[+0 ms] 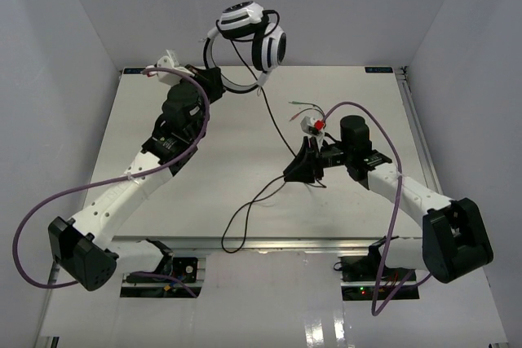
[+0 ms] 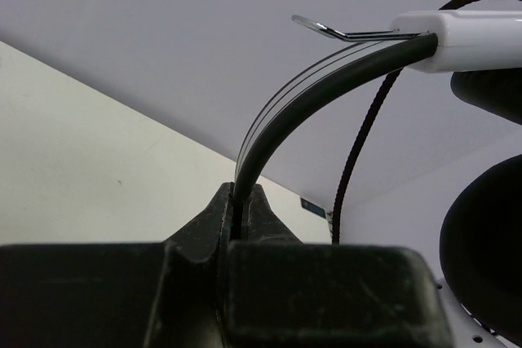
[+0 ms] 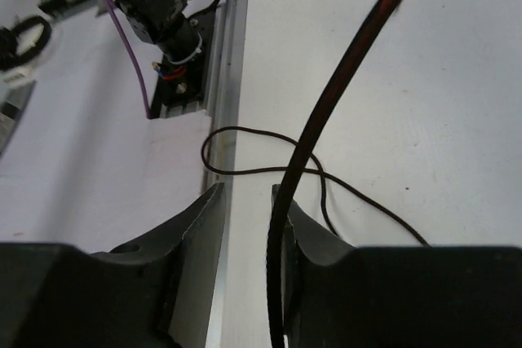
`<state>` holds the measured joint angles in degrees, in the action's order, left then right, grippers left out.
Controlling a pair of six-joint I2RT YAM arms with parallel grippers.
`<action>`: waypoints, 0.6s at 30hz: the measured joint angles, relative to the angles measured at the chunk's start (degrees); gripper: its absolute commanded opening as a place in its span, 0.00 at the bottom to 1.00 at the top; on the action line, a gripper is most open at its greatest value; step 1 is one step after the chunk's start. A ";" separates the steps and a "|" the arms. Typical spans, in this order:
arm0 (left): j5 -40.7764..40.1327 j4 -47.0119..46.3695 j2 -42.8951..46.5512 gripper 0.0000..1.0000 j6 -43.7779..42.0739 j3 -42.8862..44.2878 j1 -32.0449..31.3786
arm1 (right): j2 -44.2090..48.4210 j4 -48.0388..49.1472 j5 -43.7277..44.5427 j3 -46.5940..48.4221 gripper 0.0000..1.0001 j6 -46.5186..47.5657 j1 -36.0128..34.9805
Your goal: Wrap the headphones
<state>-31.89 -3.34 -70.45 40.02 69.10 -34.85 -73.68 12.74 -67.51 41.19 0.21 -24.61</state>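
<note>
The headphones (image 1: 249, 34) hang in the air above the table's far edge, white earcups up. My left gripper (image 1: 214, 79) is shut on their black headband (image 2: 310, 91), which rises from between the jaws (image 2: 239, 201) to the white slider (image 2: 473, 38); a black ear pad (image 2: 485, 234) fills the right edge. The thin black cable (image 1: 273, 124) drops from the headphones to my right gripper (image 1: 298, 170). There the jaws (image 3: 249, 201) stand apart, and the cable (image 3: 342, 79) runs between them against the right finger (image 3: 298, 226). Its slack loops on the table (image 3: 245, 140).
A loop of the cable curls toward the table's near edge (image 1: 232, 242). A metal rail (image 3: 232, 55) borders that edge, with an arm base (image 3: 163, 14) and purple robot cable (image 3: 130, 63) beyond it. White walls enclose the table on three sides.
</note>
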 measured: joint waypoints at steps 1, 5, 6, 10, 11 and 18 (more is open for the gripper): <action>-1.00 -0.31 -0.51 0.00 -0.37 0.33 0.28 | 0.70 -1.35 0.82 0.03 0.20 1.45 -0.31; -4.60 -1.43 -2.97 0.00 -3.07 1.24 1.06 | 2.68 -9.31 5.52 1.31 0.08 8.25 -1.45; -5.36 -1.51 -3.61 0.00 -4.06 1.25 1.18 | 2.74 -12.85 7.51 2.62 0.08 10.37 -1.90; -7.48 -1.13 -6.23 0.00 -9.01 1.23 1.49 | 2.88 -23.76 15.63 9.63 0.08 18.46 -3.45; -7.94 -1.15 -6.79 0.00 -10.51 0.96 1.59 | 3.04 -26.47 18.33 11.61 0.08 20.62 -4.06; -9.25 0.12 -9.82 0.00 -17.59 -3.92 2.06 | 6.39 -38.53 37.03 24.20 0.08 33.23 -8.51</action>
<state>-41.14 -3.22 -80.27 22.43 65.18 -32.79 -67.29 -25.79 -30.49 65.39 33.44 -33.12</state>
